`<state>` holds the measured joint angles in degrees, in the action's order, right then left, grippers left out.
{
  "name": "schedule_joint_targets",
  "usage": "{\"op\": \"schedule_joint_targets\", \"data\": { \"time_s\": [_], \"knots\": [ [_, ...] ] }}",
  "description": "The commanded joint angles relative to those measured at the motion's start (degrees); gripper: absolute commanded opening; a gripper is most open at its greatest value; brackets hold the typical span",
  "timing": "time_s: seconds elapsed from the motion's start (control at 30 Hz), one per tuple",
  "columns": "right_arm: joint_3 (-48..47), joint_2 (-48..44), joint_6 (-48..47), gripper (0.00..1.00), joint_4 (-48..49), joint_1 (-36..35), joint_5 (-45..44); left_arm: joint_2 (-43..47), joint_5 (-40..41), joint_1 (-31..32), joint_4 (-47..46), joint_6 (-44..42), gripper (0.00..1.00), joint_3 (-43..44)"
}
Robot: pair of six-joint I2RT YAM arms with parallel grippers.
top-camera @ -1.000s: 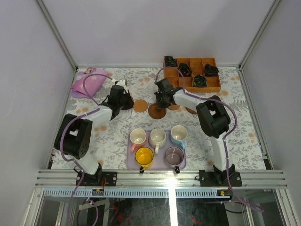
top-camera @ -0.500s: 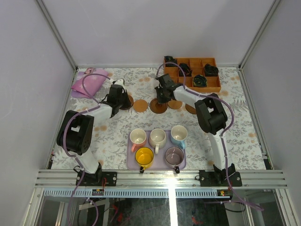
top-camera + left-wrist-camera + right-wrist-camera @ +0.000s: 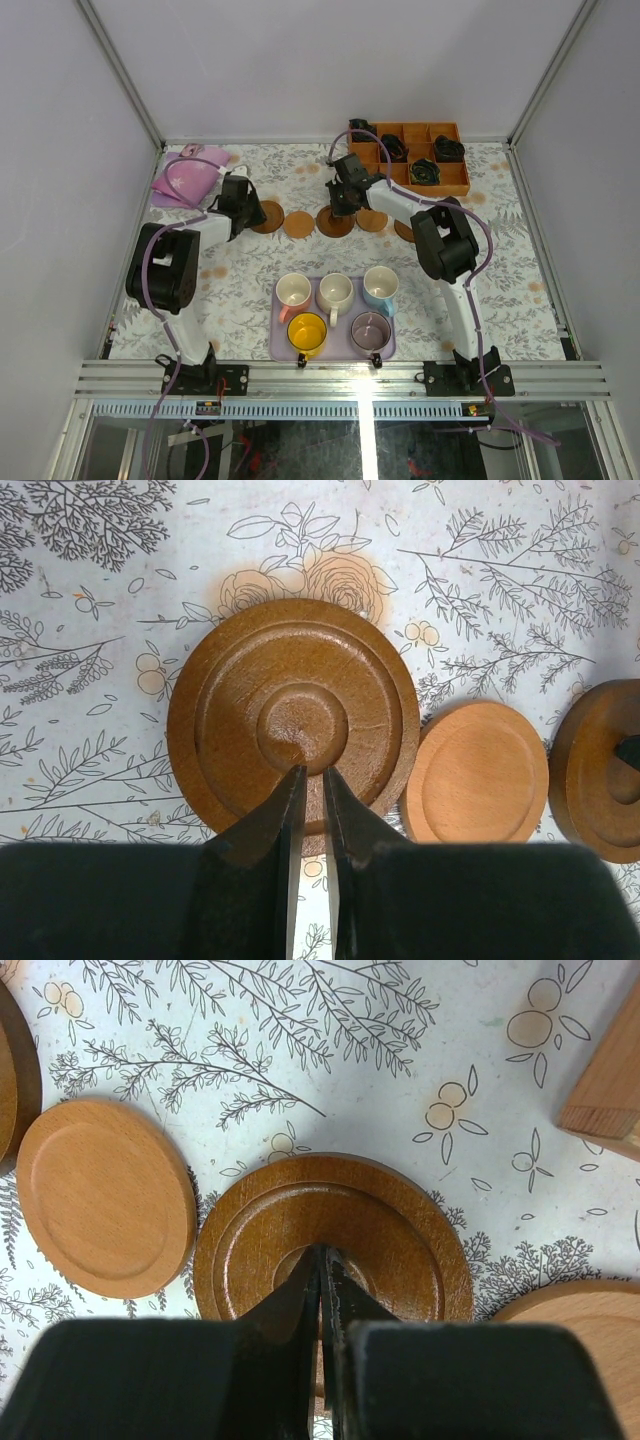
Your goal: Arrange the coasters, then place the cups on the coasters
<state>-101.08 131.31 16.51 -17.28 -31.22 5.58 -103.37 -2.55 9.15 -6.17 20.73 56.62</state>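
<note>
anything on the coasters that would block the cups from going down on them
Only the arms: the left gripper sits over the centre of the leftmost dark coaster, the right gripper over the middle dark coaster. The tan coaster between them is bare.

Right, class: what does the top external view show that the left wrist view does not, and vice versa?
Only top: five cups on the lavender tray, and the orange box. Only wrist: the rings on the dark coaster, with the left hand at its centre. Both: that coaster beside a tan coaster, on the flowered table.
</note>
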Motion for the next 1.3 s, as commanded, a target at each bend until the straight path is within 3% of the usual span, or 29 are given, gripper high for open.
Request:
{"op": "schedule_joint_targets", "data": {
  "time_s": [0.0,0.33,0.63,0.93,1.27],
  "knots": [
    [0.1,-1.3,-2.0,0.0,-1.3,0.0,-0.1,-0.4,-1.4,-0.2,-2.3,0.4,0.12,1.6],
    [0.5,-8.0,-3.5,0.0,0.6,0.0,0.6,-4.6,-1.6,-0.5,-2.4,0.0,0.12,6.3],
    [13.5,-18.2,-3.2,0.0,5.4,1.4,-8.5,-8.5,-0.9,-1.0,0.4,0.6,0.11,8.4],
    [26.1,-26.1,1.3,0.0,8.9,9.9,-13.2,-7.8,1.7,-2.5,6.5,1.9,0.12,8.8],
    [30.3,-28.1,3.8,0.0,8.4,15.9,-16.6,-4.8,1.7,-2.9,11.2,2.4,0.12,7.6]
  ]
}}
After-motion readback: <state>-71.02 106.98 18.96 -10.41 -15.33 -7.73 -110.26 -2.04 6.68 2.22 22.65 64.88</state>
